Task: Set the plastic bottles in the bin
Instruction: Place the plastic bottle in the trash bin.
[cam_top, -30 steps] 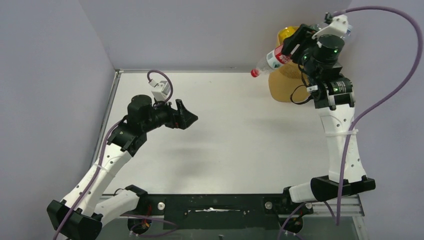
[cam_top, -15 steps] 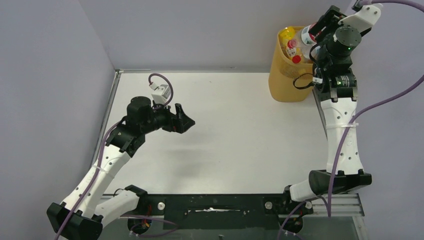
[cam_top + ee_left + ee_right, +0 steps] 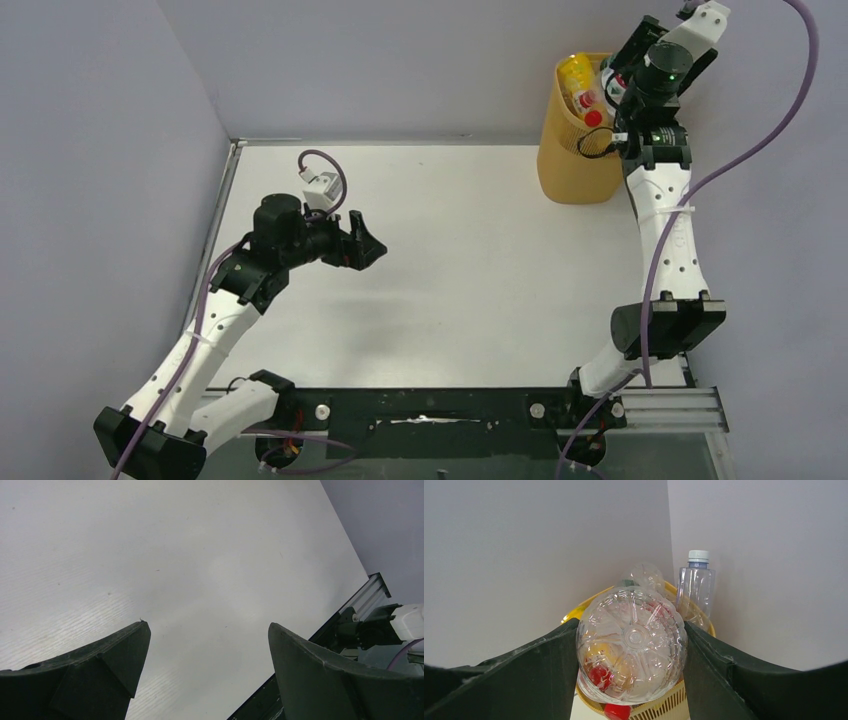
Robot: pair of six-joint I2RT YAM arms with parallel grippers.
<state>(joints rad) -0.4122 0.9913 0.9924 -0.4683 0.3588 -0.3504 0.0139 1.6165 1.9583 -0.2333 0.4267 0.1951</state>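
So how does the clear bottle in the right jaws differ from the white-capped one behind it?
The gripped bottle faces the wrist camera base-first, clamped between the jaws; the white-capped bottle stands upright in the bin, cap up, ungripped. Both are clear plastic.

the clear bottle (image 3: 631,645) is glossy see-through plastic with a moulded petal base. the bin (image 3: 570,170) is slotted yellow-orange plastic, faintly shiny. the left end effector (image 3: 207,630) and right end effector (image 3: 631,635) are matt dark plastic, slightly grainy. the bench (image 3: 200,555) is matt white, finely ribbed.
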